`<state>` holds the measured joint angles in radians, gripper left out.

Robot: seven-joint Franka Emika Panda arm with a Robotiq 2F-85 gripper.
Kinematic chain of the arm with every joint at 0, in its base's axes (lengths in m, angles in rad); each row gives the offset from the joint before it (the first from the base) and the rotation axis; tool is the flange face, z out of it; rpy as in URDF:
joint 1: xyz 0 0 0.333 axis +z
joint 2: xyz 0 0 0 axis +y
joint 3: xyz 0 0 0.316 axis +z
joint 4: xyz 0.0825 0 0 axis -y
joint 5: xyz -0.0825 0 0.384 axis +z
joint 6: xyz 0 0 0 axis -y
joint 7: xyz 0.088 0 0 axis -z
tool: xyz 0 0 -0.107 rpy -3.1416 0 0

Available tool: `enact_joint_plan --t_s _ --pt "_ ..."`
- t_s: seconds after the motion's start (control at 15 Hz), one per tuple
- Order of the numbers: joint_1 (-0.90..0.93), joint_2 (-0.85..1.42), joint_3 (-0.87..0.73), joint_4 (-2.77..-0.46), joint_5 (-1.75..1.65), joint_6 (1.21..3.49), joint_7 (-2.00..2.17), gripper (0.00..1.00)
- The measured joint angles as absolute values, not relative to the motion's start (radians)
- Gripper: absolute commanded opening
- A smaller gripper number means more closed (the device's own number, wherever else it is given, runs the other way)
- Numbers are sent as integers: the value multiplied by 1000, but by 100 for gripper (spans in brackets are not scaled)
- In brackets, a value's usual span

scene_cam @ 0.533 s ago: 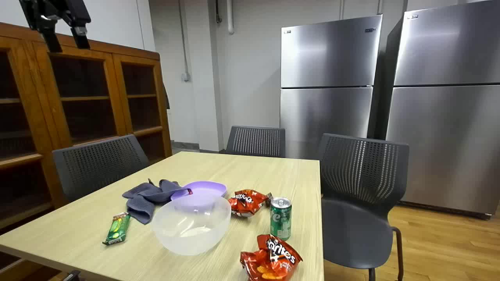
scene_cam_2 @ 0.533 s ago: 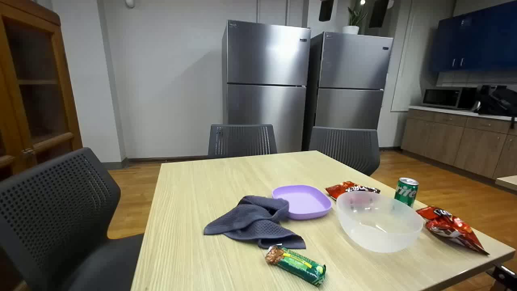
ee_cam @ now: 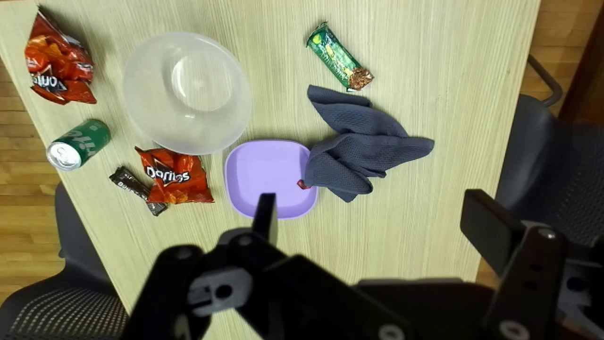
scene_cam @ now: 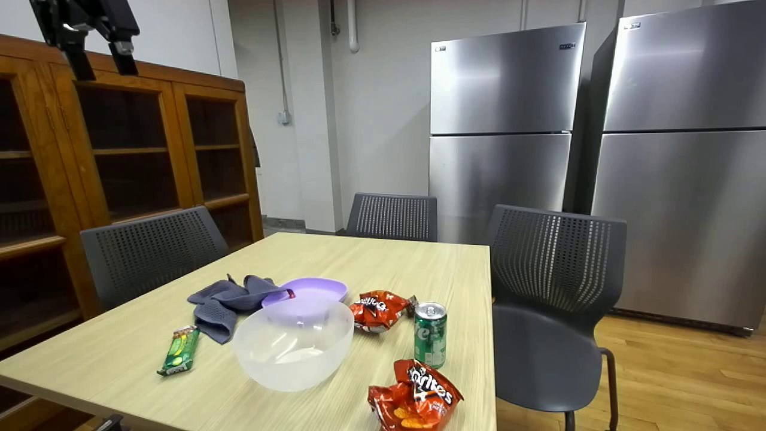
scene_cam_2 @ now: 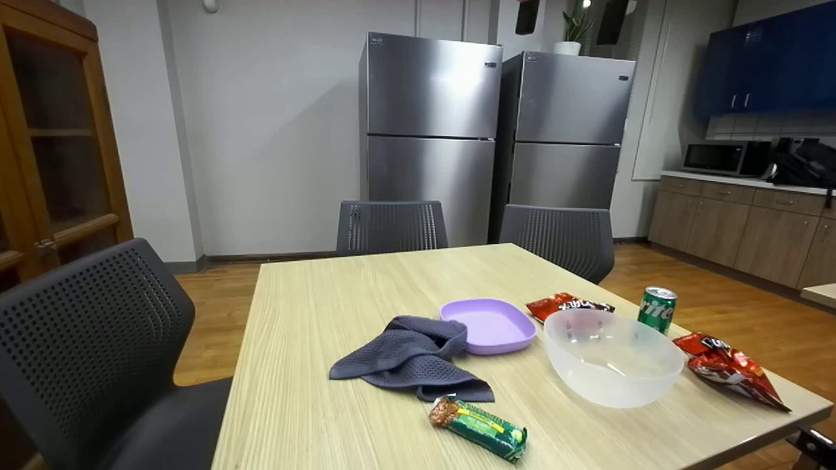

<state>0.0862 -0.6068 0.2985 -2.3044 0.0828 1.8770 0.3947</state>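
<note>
My gripper [ee_cam: 370, 200] hangs high above the table with its jaws wide apart and nothing between them; in an exterior view the gripper [scene_cam: 106, 75] shows at the top left. Below lies a purple plate [ee_cam: 264, 174], partly covered on one side by a crumpled dark grey cloth [ee_cam: 363, 151]. A small red tip [ee_cam: 303, 184] pokes out from under that cloth onto the plate; the rest of it is hidden. Beside the plate stands a translucent bowl [ee_cam: 188, 94]. A green-wrapped bar [ee_cam: 336, 54] rests near the cloth. The gripper touches none of these.
Two red Doritos bags [ee_cam: 59, 66] [scene_cam_2: 731, 369], a green Sprite can [scene_cam: 430, 335] standing upright and a dark wrapped bar [ee_cam: 137, 189] sit along one side of the table [scene_cam: 359, 251]. Grey chairs [scene_cam: 556, 269] surround it. A wooden cabinet [scene_cam: 161, 81] and steel refrigerators [scene_cam_2: 431, 91] stand behind.
</note>
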Motion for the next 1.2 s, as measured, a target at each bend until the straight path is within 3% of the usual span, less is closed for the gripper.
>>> enact_joint_plan --t_s 0.6,1.2 --pt "87 -592 299 -2305 74 1877 392 100" --pt "122 -399 304 -2310 22 1990 324 100"
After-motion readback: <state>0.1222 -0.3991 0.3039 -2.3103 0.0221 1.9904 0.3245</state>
